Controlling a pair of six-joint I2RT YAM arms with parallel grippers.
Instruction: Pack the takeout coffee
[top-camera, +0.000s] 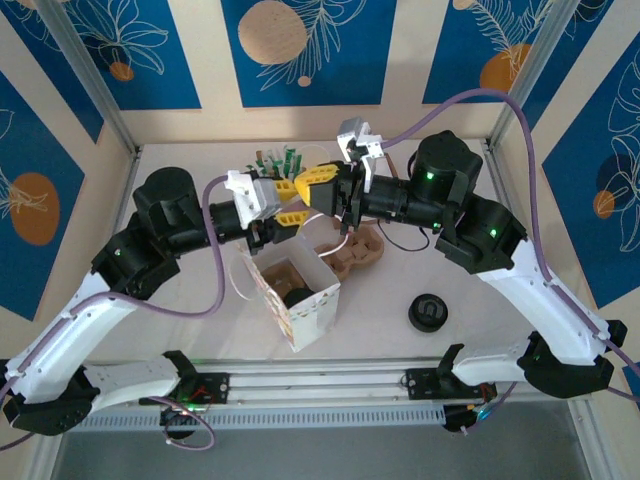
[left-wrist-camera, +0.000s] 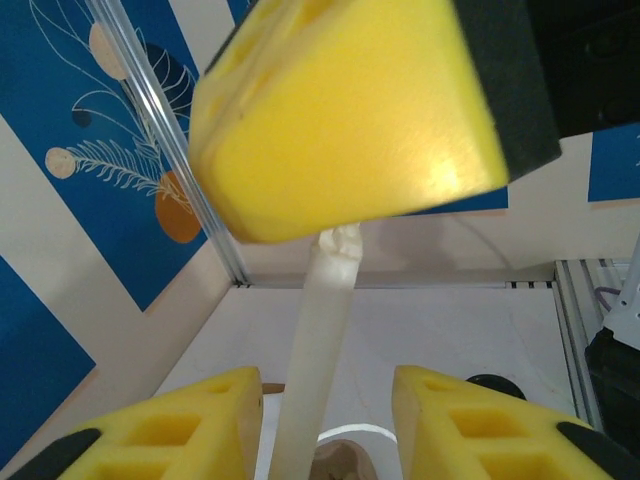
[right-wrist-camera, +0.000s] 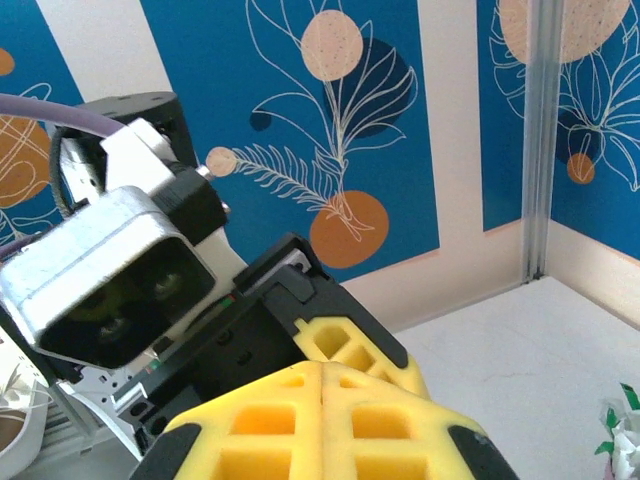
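The takeout coffee shows as a dark round lid low inside an open white paper bag near the table's middle. A whitish straw-like stick hangs down between the fingers of my left gripper, which is open and apart from the stick on both sides. The stick's top end disappears under a yellow finger of my right gripper. In the right wrist view the right gripper has its pads pressed together. From above, both grippers meet over the bag.
A brown pulp cup carrier lies just right of the bag. A flat black lid piece sits on the table at the front right. Green and white packets stand at the back wall. Metal frame posts mark the corners.
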